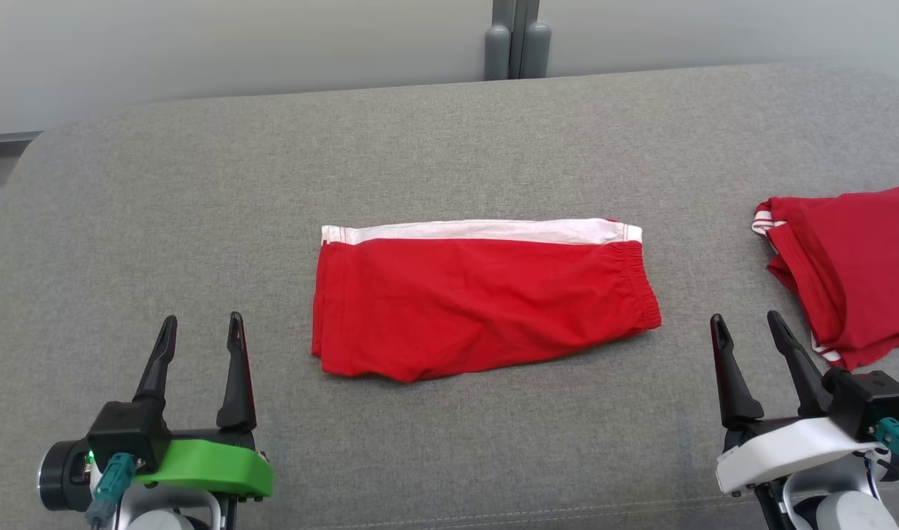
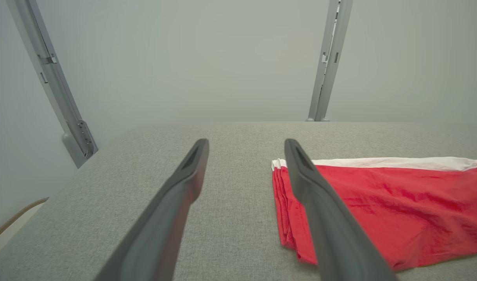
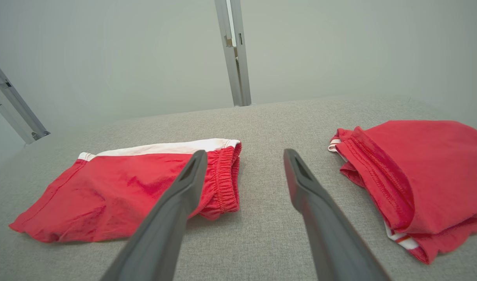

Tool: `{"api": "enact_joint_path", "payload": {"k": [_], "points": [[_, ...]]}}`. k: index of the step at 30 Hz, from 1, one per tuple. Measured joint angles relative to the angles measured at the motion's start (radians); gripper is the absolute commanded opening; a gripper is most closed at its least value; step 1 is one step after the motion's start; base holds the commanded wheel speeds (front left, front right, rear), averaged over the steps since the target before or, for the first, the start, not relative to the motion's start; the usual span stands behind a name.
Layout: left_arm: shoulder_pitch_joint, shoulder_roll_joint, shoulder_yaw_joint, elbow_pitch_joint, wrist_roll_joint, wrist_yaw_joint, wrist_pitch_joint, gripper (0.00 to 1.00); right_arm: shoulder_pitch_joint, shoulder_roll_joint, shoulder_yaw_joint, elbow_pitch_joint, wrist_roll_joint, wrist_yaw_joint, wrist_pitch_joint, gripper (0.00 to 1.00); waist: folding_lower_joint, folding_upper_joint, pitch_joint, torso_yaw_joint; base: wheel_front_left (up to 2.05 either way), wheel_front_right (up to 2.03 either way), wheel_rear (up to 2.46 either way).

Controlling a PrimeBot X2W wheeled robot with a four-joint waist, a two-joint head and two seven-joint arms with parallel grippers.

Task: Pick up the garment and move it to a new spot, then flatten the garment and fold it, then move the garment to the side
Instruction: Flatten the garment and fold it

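You see the folded shorts [image 1: 478,294] flat on the cushion [image 1: 449,147]; your left gripper [image 1: 202,319] and right gripper [image 1: 746,316] stand spread, touching nothing.

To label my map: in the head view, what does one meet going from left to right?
Left pincer, folded red shorts, right pincer; the second red garment overlaps it, so I leave it out.

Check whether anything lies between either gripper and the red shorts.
Nothing visible does: bare grey cushion separates left gripper and right gripper from the red shorts. A second red garment lies farther right, outside both paths.
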Motion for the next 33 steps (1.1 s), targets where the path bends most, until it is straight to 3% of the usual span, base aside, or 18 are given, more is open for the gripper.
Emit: {"api": "enact_joint_path", "payload": {"k": [12, 24, 32, 33], "points": [[-0.021, -0.024, -0.019, 0.005, 0.002, -0.015, 0.000, 1.00, -0.051, -0.023, -0.026, 0.038, -0.002, 0.000, 0.031, 1.00, 0.0000, 0.0000, 0.024, 0.064, 0.00, 0.00, 0.00], [-0.079, -0.089, -0.025, 0.029, 0.028, -0.062, 0.000, 1.00, -0.219, -0.093, -0.003, 0.367, 0.030, 0.000, -0.006, 1.00, 0.0000, 0.0000, 0.089, 0.187, 0.00, 0.00, 0.00], [-0.093, -0.121, 0.001, 0.034, 0.065, -0.090, 0.000, 1.00, -0.311, -0.101, 0.022, 0.540, 0.050, 0.000, -0.021, 1.00, 0.0001, 0.0000, 0.154, 0.219, 0.00, 0.00, 0.00], [-0.101, -0.124, 0.003, 0.035, 0.072, -0.094, 0.000, 1.00, -0.324, -0.100, 0.027, 0.555, 0.053, 0.000, -0.029, 0.79, 0.0001, 0.0000, 0.161, 0.219, 0.00, 0.00, 0.00]]}}
